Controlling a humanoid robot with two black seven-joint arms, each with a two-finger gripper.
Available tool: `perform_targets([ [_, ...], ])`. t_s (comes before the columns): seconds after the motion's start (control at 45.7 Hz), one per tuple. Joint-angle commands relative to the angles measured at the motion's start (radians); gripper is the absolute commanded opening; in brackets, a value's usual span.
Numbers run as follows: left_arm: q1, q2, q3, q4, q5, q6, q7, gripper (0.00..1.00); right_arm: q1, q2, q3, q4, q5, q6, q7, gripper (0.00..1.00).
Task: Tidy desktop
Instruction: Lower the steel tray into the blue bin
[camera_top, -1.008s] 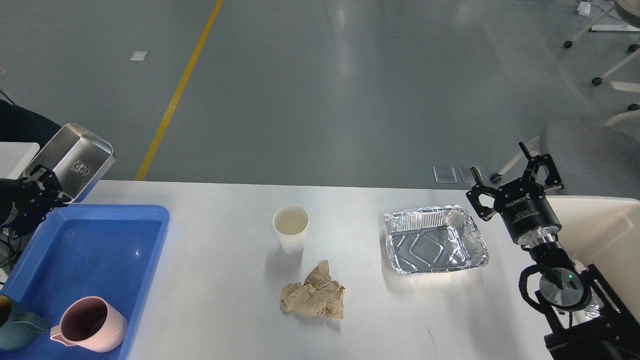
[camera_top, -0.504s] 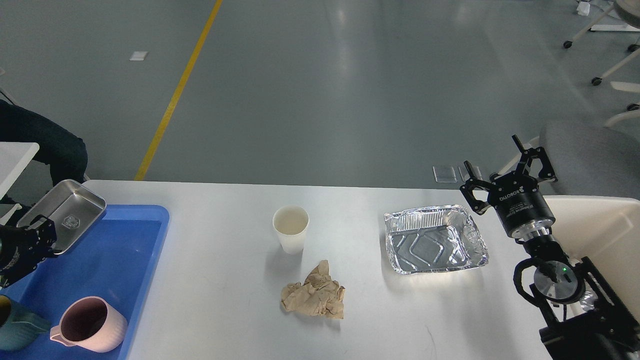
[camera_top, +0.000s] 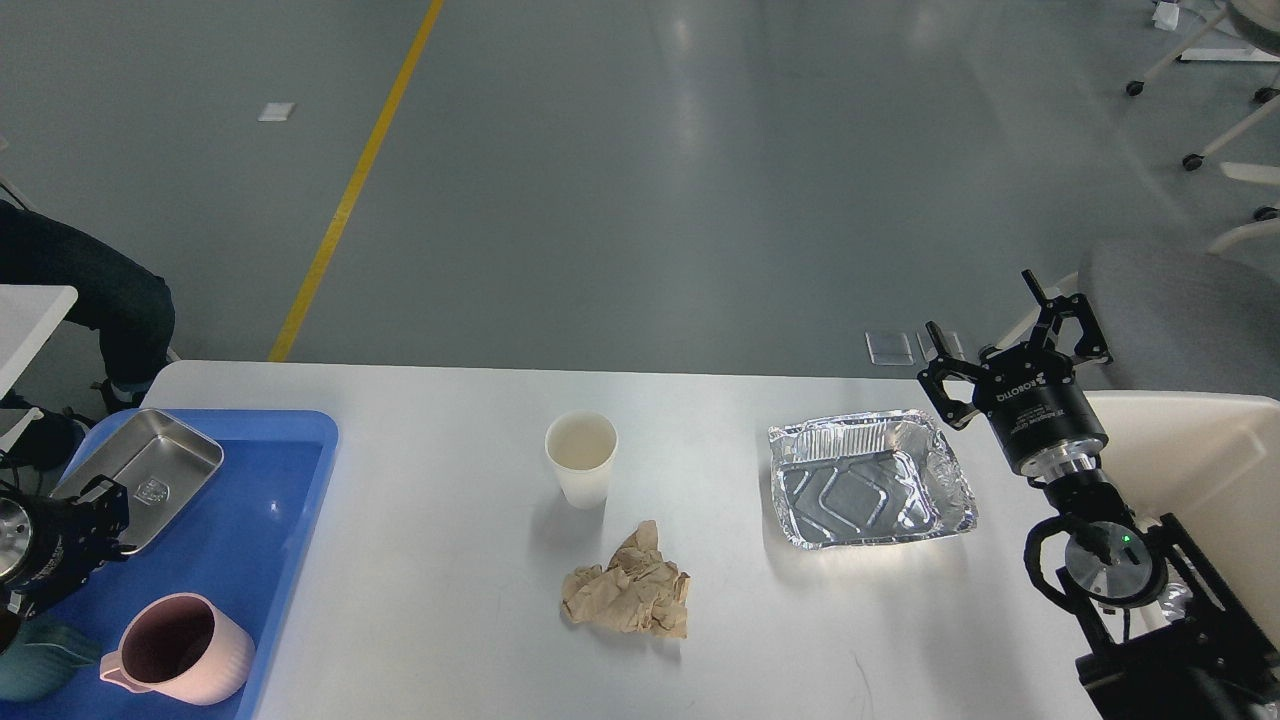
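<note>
The white desktop (camera_top: 430, 630) holds a white paper cup (camera_top: 581, 457), a crumpled brown paper (camera_top: 628, 592) and an empty foil tray (camera_top: 868, 482). At the left a blue plastic tray (camera_top: 250, 540) holds a pink mug (camera_top: 180, 647) and a teal cup (camera_top: 42, 668). My left gripper (camera_top: 100, 518) is shut on the near edge of a steel tray, which is held low over the blue tray's far left corner. My right gripper (camera_top: 983, 312) is open and empty, raised just right of the foil tray.
A cream bin (camera_top: 1210, 455) stands at the table's right end behind my right arm. A grey chair (camera_top: 1180, 310) is beyond it. A person's leg (camera_top: 90, 290) and a white table corner (camera_top: 30, 310) are at the far left.
My left gripper has brought the steel tray down towards the blue tray. My right gripper has shifted slightly left and up.
</note>
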Motion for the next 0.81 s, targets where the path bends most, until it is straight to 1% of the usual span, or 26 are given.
perform_targets([
  [0.0, 0.004, -0.027, 0.001, 0.011, 0.019, 0.018, 0.000, 0.00, 0.000, 0.005, 0.000, 0.000, 0.000, -0.001, 0.000, 1.00],
  [0.372, -0.002, -0.079, 0.000, 0.028, 0.039, 0.032, -0.001, 0.00, -0.002, 0.006, -0.001, 0.000, 0.000, -0.001, 0.000, 1.00],
  [0.613, -0.008, -0.085, 0.001, 0.039, 0.039, 0.032, -0.001, 0.00, -0.002, 0.006, -0.001, 0.002, 0.000, -0.001, 0.000, 1.00],
  [0.745, -0.008, -0.088, 0.003, 0.047, 0.039, 0.032, 0.000, 0.05, -0.005, 0.006, -0.001, 0.005, 0.000, -0.001, 0.000, 1.00],
  [0.788, -0.008, -0.094, 0.003, 0.050, 0.039, 0.032, 0.000, 0.05, -0.005, 0.006, -0.001, 0.005, 0.000, -0.001, 0.000, 1.00],
])
